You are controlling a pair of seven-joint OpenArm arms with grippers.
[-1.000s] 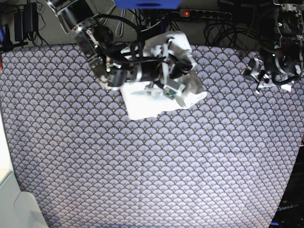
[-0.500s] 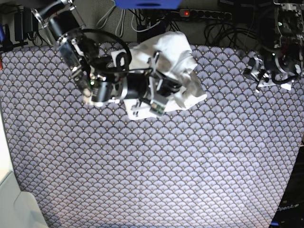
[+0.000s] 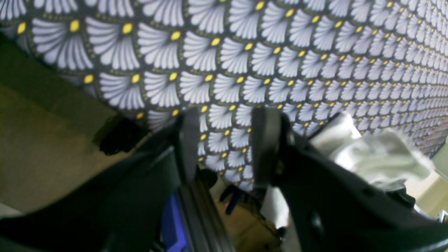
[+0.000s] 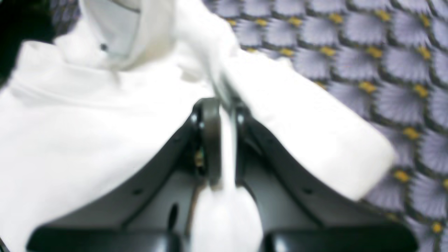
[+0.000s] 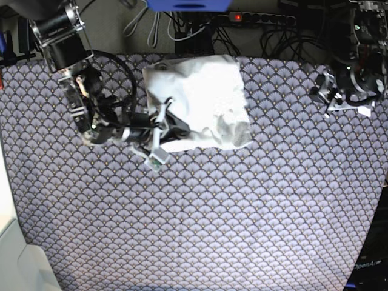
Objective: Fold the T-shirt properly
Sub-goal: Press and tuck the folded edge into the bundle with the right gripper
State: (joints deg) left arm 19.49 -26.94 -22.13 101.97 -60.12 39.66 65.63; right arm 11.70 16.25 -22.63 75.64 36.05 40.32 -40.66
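Right fingers: I am seeing them pinching a fold of white cloth, the two dark pads nearly together with a thin strip of fabric running up between them.
Right gripper: I am watching it sitting at the near left edge of the T-shirt, its arm reaching in low from the table's left side.
Left fingers: I am reading them as spread apart, with patterned cloth showing in the gap and nothing lying between them.
Left gripper: I am finding it hovering over the far right corner of the table, well apart from the garment.
T-shirt position: I am seeing it lying as a compact, roughly square white bundle on the far middle of the tablecloth, close to the back edge.
T-shirt shape: I am noticing wrinkles bunching along its right and near edges, while the top face is looking fairly smooth.
Tablecloth: I am seeing a dark fan-scale print with yellow dots covering the whole work surface.
Behind the table: I am making out a power strip with a red light and tangled cables.
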